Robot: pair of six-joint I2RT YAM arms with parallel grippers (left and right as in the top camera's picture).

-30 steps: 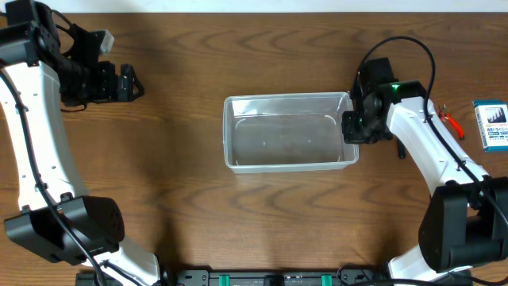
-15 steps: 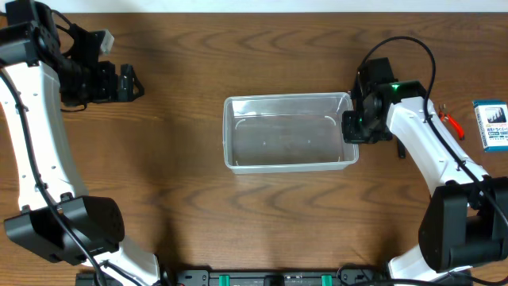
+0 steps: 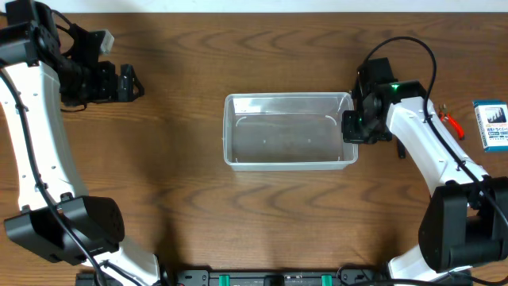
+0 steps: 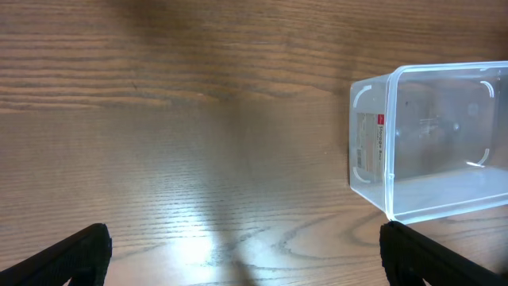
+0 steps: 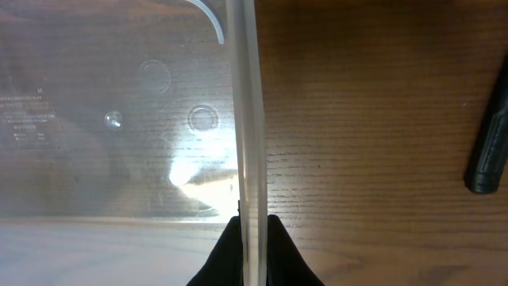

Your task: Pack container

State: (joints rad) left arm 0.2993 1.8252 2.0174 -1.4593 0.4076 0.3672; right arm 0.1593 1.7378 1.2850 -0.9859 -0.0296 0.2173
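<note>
Arm bases sit at the near edge of the wooden desk (image 3: 182, 199). Mid-desk is the container (image 3: 282, 135), clear plastic, long side running left to right, standing upright, wood grain showing through its bottom. Right tool (image 3: 353, 127) is at the container's right short end. In the right wrist view the tool (image 5: 252, 238) is clamped on that end wall just under the rim, one finger inside and one outside, and the wall runs straight up the middle of the picture. Same view, a dark rod-shaped thing (image 5: 488, 147) lies on the wood off to the side, apart from the container; can't tell what it is. Past the right arm, near the right edge of the desk, is a small blue-and-white box (image 3: 490, 125), with a red-handled item (image 3: 451, 121) just beside it, mostly hidden by the arm. Left tool (image 3: 131, 83) is farther back on the left, well apart from the container, touching nothing. In the left wrist view its fingers (image 4: 75, 254) are spread wide apart over bare wood, and the container's left end faces them with a white label (image 4: 369, 143) on the short wall.
</note>
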